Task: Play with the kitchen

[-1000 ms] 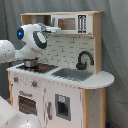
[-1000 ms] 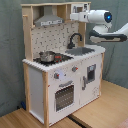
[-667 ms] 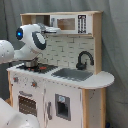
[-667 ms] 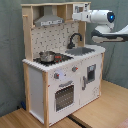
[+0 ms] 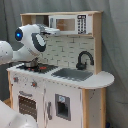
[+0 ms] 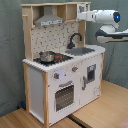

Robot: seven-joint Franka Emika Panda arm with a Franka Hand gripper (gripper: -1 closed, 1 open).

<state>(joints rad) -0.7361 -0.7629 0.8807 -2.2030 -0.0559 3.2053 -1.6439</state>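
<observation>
One toy kitchen (image 5: 60, 85), one arm reaching to its upper shelf.

You have a single white and wood kitchen on the wooden floor (image 6: 100, 115), with one black faucet (image 6: 74, 39), one grey sink (image 5: 73, 74), one small pot (image 6: 47, 56) and one oven door (image 6: 64, 96). Your gripper (image 6: 81, 15) sits at the microwave cabinet (image 5: 70, 24); I cannot tell how wide it stands.

Support: light wooden floor (image 6: 102, 107), seen in the second exterior view, with a seam running across it ahead of the unit. The kitchen (image 6: 60, 75) stands directly on it, upright, base flat on the boards, near the floor's back edge by a grey curtain backdrop (image 6: 10, 55). Bare boards show along the front and right edges. Floor contact not visible in the first exterior view.
</observation>
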